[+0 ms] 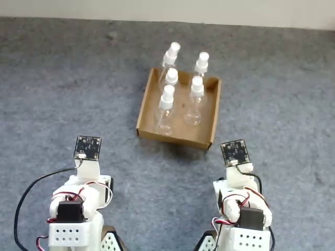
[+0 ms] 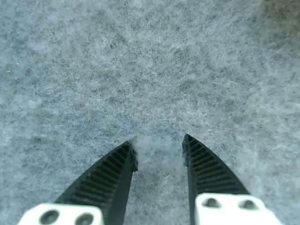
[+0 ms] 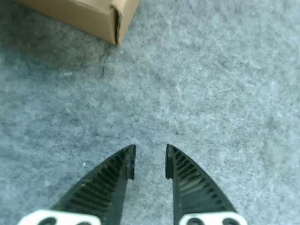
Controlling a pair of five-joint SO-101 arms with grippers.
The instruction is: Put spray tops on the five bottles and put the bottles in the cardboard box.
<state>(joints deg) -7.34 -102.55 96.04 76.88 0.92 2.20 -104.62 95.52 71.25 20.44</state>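
Observation:
The cardboard box (image 1: 148, 99) lies on the grey carpet in the middle of the high view. Several clear bottles stand upright inside it, each with a white spray top, for example the bottle (image 1: 164, 116) at the near left and the bottle (image 1: 193, 109) beside it. Both arms are folded back at the near edge, well short of the box. My left gripper (image 2: 160, 143) hangs over bare carpet, fingers a little apart and nothing between them. My right gripper (image 3: 150, 151) is also open by a narrow gap and empty, with a corner of the box (image 3: 93, 16) ahead of it.
Grey carpet (image 1: 63, 94) spreads around the box on all sides. A pale wall strip (image 1: 167, 8) borders the far edge. The left arm (image 1: 78, 201) and the right arm (image 1: 241, 201) sit at the near edge, wrist cameras on top.

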